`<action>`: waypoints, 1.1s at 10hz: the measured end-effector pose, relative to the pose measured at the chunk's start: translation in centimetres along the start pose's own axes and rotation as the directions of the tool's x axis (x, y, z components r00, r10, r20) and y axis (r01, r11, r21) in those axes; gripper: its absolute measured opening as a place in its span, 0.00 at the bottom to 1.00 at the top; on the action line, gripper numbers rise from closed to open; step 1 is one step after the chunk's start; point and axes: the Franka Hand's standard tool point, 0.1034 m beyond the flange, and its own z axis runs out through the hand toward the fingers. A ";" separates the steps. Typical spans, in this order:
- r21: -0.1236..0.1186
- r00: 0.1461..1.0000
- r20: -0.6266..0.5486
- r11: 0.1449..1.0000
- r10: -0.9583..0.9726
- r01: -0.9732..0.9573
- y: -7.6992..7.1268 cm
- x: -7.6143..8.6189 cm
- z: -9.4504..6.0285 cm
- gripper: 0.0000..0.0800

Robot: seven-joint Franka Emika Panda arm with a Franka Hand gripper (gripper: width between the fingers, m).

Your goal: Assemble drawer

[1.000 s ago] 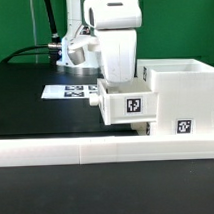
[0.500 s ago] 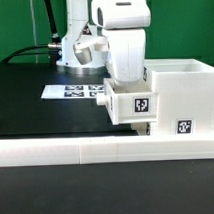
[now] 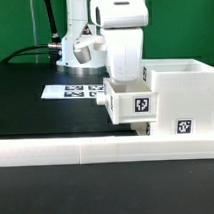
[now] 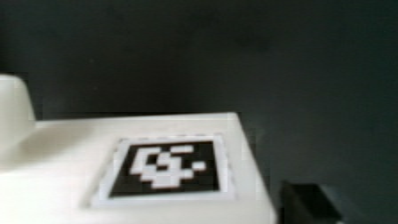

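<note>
The drawer's large white housing [image 3: 182, 92] stands at the exterior view's right, with a tag on its front. A smaller white tray [image 3: 133, 104] with a black-and-white tag sticks out of the housing's left side, partly slid in. My gripper [image 3: 124, 78] comes straight down onto the tray from above, and the tray hides its fingertips. In the wrist view a tagged white face of the tray [image 4: 169, 165] fills the near field. One dark finger [image 4: 331, 206] shows just beside its edge, and the other finger is hidden. A second tray is out of view.
A long low white rail [image 3: 96, 147] runs across the front. The marker board [image 3: 72, 91] lies on the black table behind the tray. The arm's base and cables [image 3: 63, 48] stand at the back left, before a green backdrop.
The gripper and the tray moved together toward the exterior view's right, so the tray sits further into the housing. Over the last half second almost nothing moved.
</note>
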 end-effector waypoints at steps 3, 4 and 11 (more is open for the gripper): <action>-0.002 1.000 0.017 1.000 0.019 -0.019 0.3 0.4 -2.3 0.80; -0.001 1.000 0.024 1.000 0.020 -0.020 0.3 0.2 -3.2 0.81; 0.008 0.996 0.011 0.996 -0.087 0.087 0.9 -4.5 -3.9 0.81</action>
